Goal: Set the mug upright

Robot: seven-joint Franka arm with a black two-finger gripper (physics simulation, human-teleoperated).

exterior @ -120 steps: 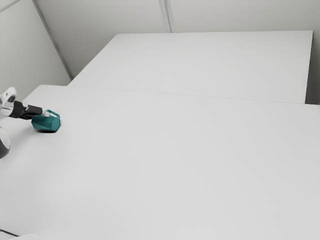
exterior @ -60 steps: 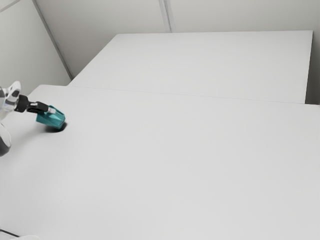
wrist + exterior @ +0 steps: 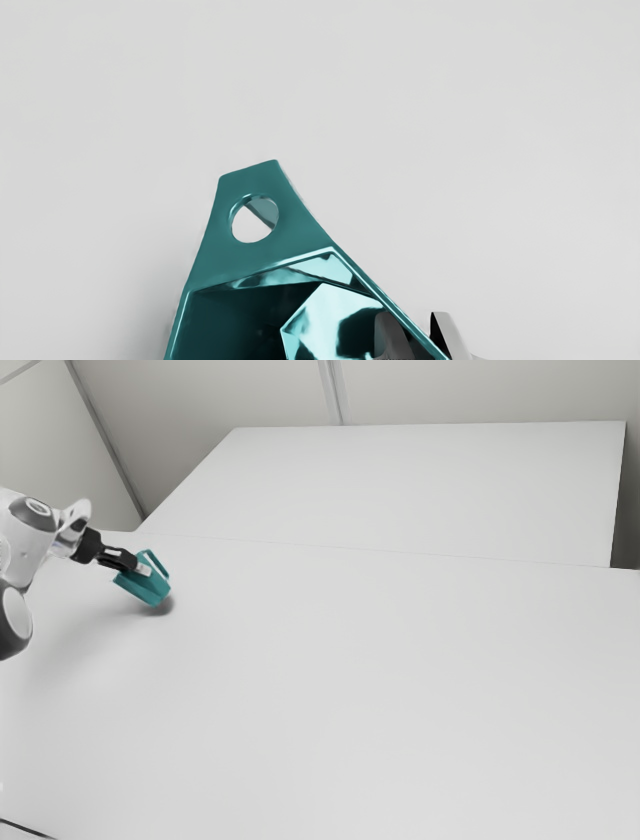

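Observation:
The teal faceted mug (image 3: 150,588) hangs tilted just over the tabletop near the exterior view's left, with its handle on the upper side facing the exterior view's right. My gripper (image 3: 142,569) has hold of it by the wall. In the wrist view, the mug (image 3: 300,260) shows its open mouth and a flat handle piece with a round hole. There my gripper (image 3: 413,316) is shut on the mug's wall, one finger inside the mouth and the other outside. The mug's base is hidden in the wrist view.
The white table (image 3: 350,680) spreads around and below the mug, with a dark shadow under it. Behind stands another white surface (image 3: 420,490), with pale walls beyond. A dark cable (image 3: 25,828) lies at the exterior view's lower left.
My hand has carried the mug up off the tabletop and toward the exterior view's right. The mug has tipped from lying on its side to a steeper slant.

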